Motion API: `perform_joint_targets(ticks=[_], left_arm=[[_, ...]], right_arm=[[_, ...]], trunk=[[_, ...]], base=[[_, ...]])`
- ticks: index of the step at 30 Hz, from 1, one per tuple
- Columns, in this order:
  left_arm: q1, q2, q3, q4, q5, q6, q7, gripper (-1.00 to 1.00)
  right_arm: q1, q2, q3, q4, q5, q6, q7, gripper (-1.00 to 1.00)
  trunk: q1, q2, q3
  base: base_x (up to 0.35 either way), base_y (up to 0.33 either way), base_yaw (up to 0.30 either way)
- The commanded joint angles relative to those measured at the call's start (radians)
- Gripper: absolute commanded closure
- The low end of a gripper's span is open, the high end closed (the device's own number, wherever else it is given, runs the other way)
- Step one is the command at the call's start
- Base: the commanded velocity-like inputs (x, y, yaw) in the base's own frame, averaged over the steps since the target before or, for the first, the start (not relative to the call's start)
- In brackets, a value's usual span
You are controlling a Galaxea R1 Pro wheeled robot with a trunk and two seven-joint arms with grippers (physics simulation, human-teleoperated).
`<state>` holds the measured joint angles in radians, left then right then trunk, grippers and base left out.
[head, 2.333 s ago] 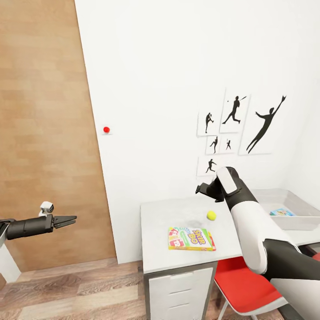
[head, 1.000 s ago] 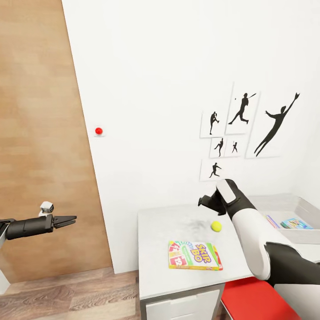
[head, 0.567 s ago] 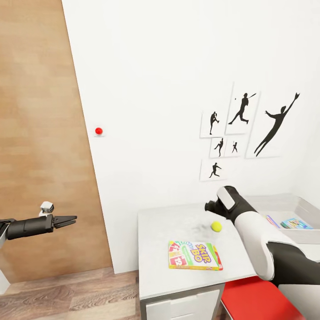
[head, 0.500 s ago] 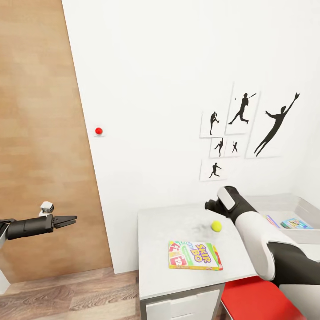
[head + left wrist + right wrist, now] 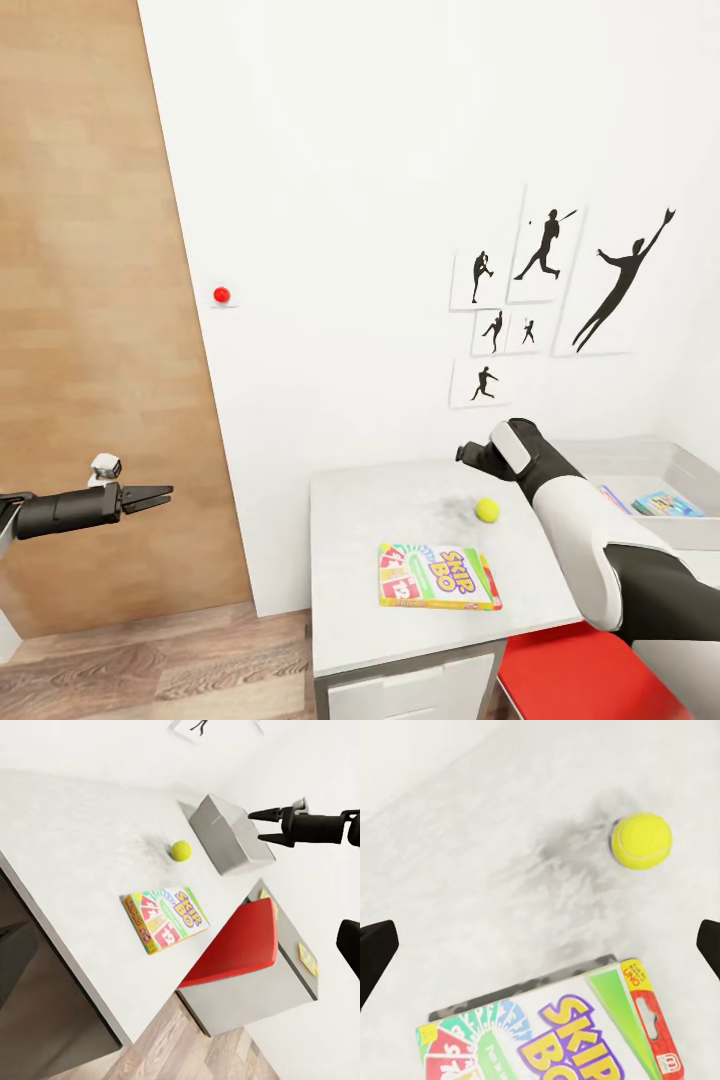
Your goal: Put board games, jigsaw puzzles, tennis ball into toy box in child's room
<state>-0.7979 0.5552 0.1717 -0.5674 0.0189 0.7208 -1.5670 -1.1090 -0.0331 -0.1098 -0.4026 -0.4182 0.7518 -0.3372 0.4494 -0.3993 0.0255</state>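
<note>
The tennis ball (image 5: 487, 510) (image 5: 180, 850) (image 5: 641, 840) rests on the white table (image 5: 360, 560). My right gripper (image 5: 463, 455) (image 5: 259, 826) (image 5: 540, 945) hovers open just above it, toward the wall, holding nothing. Nearer the front edge lies a yellow-red-green board game (image 5: 437, 575) (image 5: 165, 919) (image 5: 547, 1035). The grey toy box (image 5: 690, 455) (image 5: 225, 832) stands at the right with a teal board game (image 5: 665, 502) inside. Two thin yellowish squares (image 5: 306, 956) lie past the chair, too small to identify. My left gripper (image 5: 160, 493) hangs open far left, off the table. The bed is out of view.
A red chair (image 5: 580, 680) (image 5: 232, 945) is tucked under the table below my right arm. A white wall with black silhouette pictures (image 5: 545, 290) backs the table. A wood-panelled surface (image 5: 90, 300) stands behind my left arm, above a plank floor (image 5: 150, 670).
The head camera shifted early on, sliding the whole scene. Since then my right gripper has turned and shuffled slightly above the ball. The ball, the board game and my left arm have stayed put.
</note>
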Motion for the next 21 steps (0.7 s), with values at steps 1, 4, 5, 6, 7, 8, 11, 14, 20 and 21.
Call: perform_joint_targets(ticks=[1, 4, 5, 6, 7, 8, 11, 14, 20, 21], left_arm=[[0.0, 0.0, 0.0, 0.0, -0.001, 0.011, -0.004, -1.0], [0.0, 0.0, 0.0, 0.0, -0.001, 0.01, -0.004, -1.0], [0.0, 0.0, 0.0, 0.0, -0.001, 0.01, -0.004, -1.0], [0.0, 0.0, 0.0, 0.0, -0.001, 0.01, -0.004, -1.0], [0.0, 0.0, 0.0, 0.0, -0.001, 0.01, -0.004, -1.0], [0.0, 0.0, 0.0, 0.0, -0.001, 0.01, -0.004, -1.0], [0.0, 0.0, 0.0, 0.0, -0.001, 0.009, -0.004, -1.0], [0.0, 0.0, 0.0, 0.0, -0.001, 0.009, -0.004, -1.0], [0.0, 0.0, 0.0, 0.0, -0.001, 0.009, -0.004, -1.0], [0.0, 0.0, 0.0, 0.0, -0.001, 0.009, -0.004, -1.0]], right_arm=[[0.0, 0.0, -0.002, -0.001, -0.011, 0.002, -0.008, -1.0], [0.003, 0.0, -0.002, -0.001, -0.01, 0.001, -0.007, -1.0], [0.004, -0.001, -0.002, -0.001, -0.009, 0.001, -0.007, -1.0], [0.005, -0.001, -0.002, -0.001, -0.009, 0.001, -0.007, -1.0], [0.008, -0.002, -0.002, -0.001, -0.009, 0.001, -0.007, -1.0], [0.009, -0.003, -0.002, -0.001, -0.009, 0.001, -0.007, -1.0], [0.011, -0.003, -0.002, -0.001, -0.008, 0.001, -0.006, -1.0], [0.012, -0.002, -0.002, -0.001, -0.008, 0.001, -0.006, -1.0], [0.012, -0.003, -0.002, -0.001, -0.008, 0.001, -0.006, -1.0], [0.012, -0.004, -0.002, -0.001, -0.008, 0.001, -0.006, -1.0]], trunk=[[0.001, -0.001, 0.0], [0.001, -0.001, -0.001], [0.001, -0.001, -0.001], [0.001, -0.001, -0.002], [0.001, -0.001, -0.003], [0.001, -0.001, -0.004], [0.001, -0.001, -0.009], [0.001, -0.001, -0.013], [0.001, -0.001, -0.023], [0.001, -0.001, -0.025]], base=[[0.102, -0.052, 0.0], [0.105, -0.068, 0.0], [0.085, -0.061, 0.0], [0.068, -0.049, 0.0], [0.043, -0.031, 0.0], [0.028, -0.02, 0.0], [0.016, -0.012, 0.0], [0.007, -0.005, 0.0], [0.002, -0.001, 0.0], [0.0, 0.0, 0.0]])
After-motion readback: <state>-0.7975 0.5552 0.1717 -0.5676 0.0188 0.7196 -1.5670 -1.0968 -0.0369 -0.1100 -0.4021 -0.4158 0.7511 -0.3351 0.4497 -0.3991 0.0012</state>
